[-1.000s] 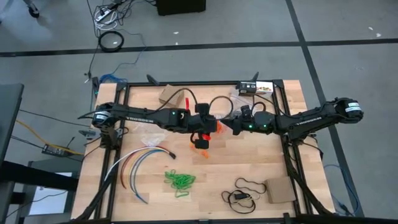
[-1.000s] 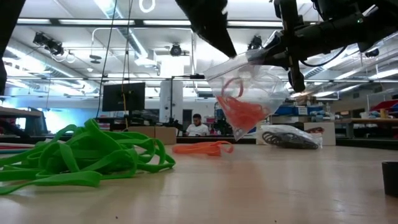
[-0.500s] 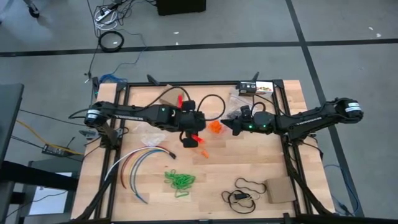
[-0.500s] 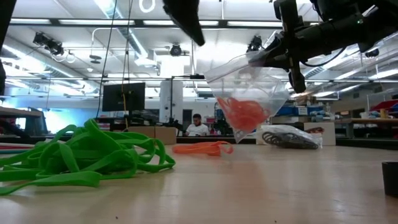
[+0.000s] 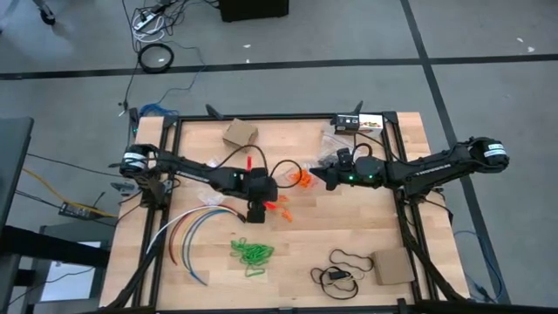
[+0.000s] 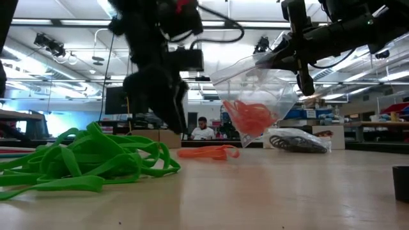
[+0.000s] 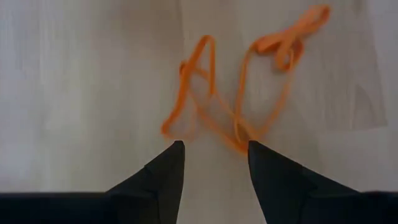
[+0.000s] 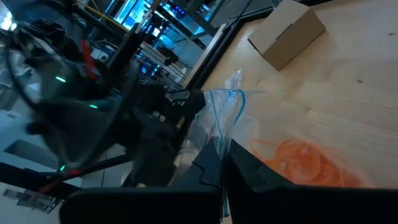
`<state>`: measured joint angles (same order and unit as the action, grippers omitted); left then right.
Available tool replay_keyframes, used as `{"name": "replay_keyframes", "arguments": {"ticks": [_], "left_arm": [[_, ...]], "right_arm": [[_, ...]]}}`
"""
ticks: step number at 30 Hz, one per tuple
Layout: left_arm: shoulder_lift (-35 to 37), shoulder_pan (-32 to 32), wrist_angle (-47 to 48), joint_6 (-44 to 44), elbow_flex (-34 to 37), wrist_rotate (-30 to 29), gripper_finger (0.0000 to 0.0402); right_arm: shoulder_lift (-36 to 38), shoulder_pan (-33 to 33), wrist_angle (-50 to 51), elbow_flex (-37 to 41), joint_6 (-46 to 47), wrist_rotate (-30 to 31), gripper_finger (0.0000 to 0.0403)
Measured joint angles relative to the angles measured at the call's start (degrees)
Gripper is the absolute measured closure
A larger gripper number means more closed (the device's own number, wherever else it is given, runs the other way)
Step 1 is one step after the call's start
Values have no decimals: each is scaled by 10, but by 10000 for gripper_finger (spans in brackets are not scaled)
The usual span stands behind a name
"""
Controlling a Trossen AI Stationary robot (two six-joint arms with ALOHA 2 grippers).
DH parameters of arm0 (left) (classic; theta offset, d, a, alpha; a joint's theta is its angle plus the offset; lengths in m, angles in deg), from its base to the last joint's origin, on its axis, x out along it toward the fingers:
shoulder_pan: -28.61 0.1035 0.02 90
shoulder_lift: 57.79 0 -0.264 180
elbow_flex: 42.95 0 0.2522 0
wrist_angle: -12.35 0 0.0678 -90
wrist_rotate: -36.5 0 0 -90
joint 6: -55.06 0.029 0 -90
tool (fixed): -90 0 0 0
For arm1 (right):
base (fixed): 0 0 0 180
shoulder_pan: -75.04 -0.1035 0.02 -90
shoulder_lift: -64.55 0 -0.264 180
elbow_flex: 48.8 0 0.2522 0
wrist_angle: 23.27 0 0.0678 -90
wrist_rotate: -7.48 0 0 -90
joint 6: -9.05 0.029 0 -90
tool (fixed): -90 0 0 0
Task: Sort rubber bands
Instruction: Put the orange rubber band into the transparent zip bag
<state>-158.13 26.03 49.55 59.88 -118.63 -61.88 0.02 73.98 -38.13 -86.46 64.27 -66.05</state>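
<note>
Worktop (image 5: 366, 227): bare wood open between mid-table and the near edge, right of centre. Right gripper (image 5: 316, 174), mid-table, is clamped on the rim of a clear bag (image 6: 255, 96) hanging above the surface with orange rubber bands (image 6: 248, 116) inside. Left gripper (image 7: 213, 152) hangs just over loose orange bands (image 7: 239, 102) at centre, fingers parted and empty. Green bands (image 5: 252, 254) heaped toward the near edge, well apart. Cardboard box (image 5: 240, 133) near the far edge.
</note>
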Motion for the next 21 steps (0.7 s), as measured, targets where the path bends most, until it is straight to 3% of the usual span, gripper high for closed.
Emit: {"name": "replay_keyframes", "arguments": {"ticks": [6, 11, 17, 21], "left_arm": [[-4, 23, -136, 44, 56, 21, 220], [-18, 50, -160, 56, 60, 54, 239], [-49, 71, -159, 68, 60, 99, 295], [-57, 82, -155, 68, 58, 107, 353]], "right_arm": [[0, 0, 0, 0, 2, -1, 399], [0, 0, 0, 0, 5, -1, 399], [0, 0, 1, 0, 6, 3, 399], [0, 0, 0, 0, 6, 3, 399]]}}
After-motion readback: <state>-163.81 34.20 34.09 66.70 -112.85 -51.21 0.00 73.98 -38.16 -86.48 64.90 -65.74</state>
